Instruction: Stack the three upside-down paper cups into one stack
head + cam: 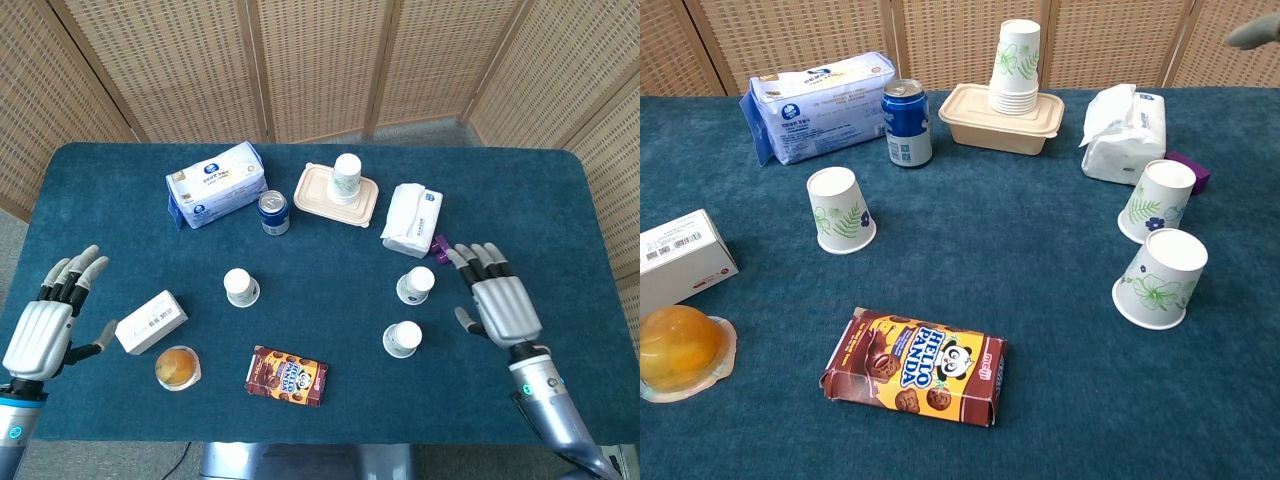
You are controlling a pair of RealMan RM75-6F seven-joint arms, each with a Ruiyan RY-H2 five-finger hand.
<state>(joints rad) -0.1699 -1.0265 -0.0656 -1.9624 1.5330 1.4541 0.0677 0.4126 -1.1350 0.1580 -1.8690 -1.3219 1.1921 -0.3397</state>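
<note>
Three upside-down white paper cups with green leaf prints stand apart on the blue table. One cup [241,287] [840,210] is left of centre. Two more sit at the right: a farther cup [416,285] [1156,201] and a nearer cup [402,339] [1160,279]. My right hand [497,296] hovers open just right of those two cups, palm down, holding nothing; only a fingertip [1255,34] of it shows in the chest view. Far from the cups, my left hand [52,315] is open at the table's left edge.
A stack of cups [346,179] stands on a beige lidded container [312,194]. Nearby are a blue can [274,212], a wipes pack [215,184], a tissue pack [411,218], a purple block [440,246], a white box [151,322], a jelly cup [177,366] and a Hello Panda box [288,375].
</note>
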